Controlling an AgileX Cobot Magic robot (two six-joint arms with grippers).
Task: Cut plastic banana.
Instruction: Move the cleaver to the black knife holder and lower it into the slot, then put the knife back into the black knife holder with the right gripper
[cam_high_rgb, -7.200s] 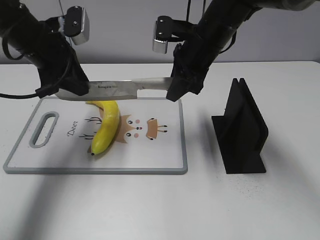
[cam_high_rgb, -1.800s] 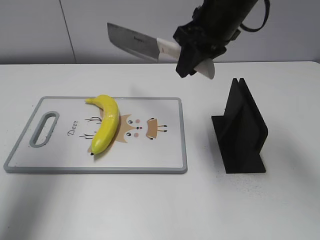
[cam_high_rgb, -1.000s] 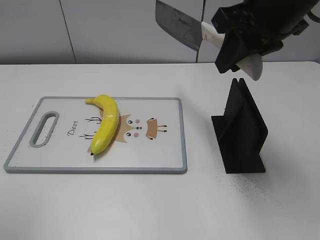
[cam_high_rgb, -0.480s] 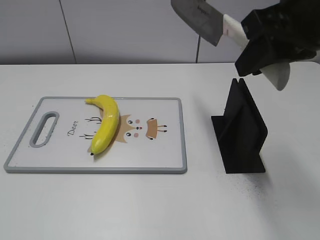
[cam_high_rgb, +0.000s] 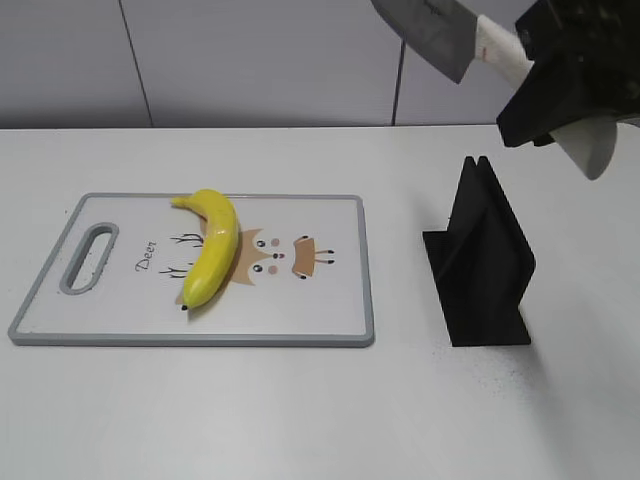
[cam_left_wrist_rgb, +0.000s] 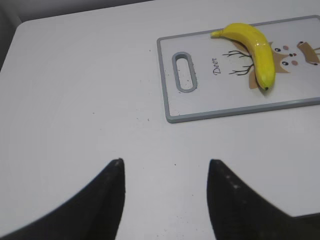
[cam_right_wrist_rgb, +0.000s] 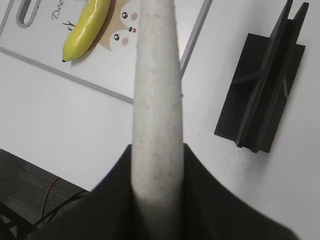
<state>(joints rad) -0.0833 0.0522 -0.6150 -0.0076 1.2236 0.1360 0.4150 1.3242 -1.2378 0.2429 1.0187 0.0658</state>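
— What did we see at the right gripper (cam_high_rgb: 560, 85)?

— We saw it high at the upper right of the exterior view, clamped on the pale handle of a knife (cam_high_rgb: 478, 45). The broad grey blade pointed up and to the left, partly cut off by the top edge. In the right wrist view the handle ran straight up the middle, pinched between the dark fingers (cam_right_wrist_rgb: 112, 195).

— And the left gripper (cam_left_wrist_rgb: 165, 195)?

— We found it only in its own wrist view, fingers spread apart with nothing between them, above bare white table (cam_left_wrist_rgb: 75, 90). We could not see it in the exterior view.

— What lay beneath the knife?

— Below the right gripper we noted a black knife stand (cam_high_rgb: 485, 260), upright on the table, its slot showing at the top. The knife was well clear of it.

— Where was the plastic banana (cam_high_rgb: 210, 248)?

— We saw it lying whole on the cutting board (cam_high_rgb: 320, 310), near the board's middle, between the word "Deer" and the cartoon deer face. The stem pointed to the far edge, the dark tip to the near one. Board and stand sat well apart.
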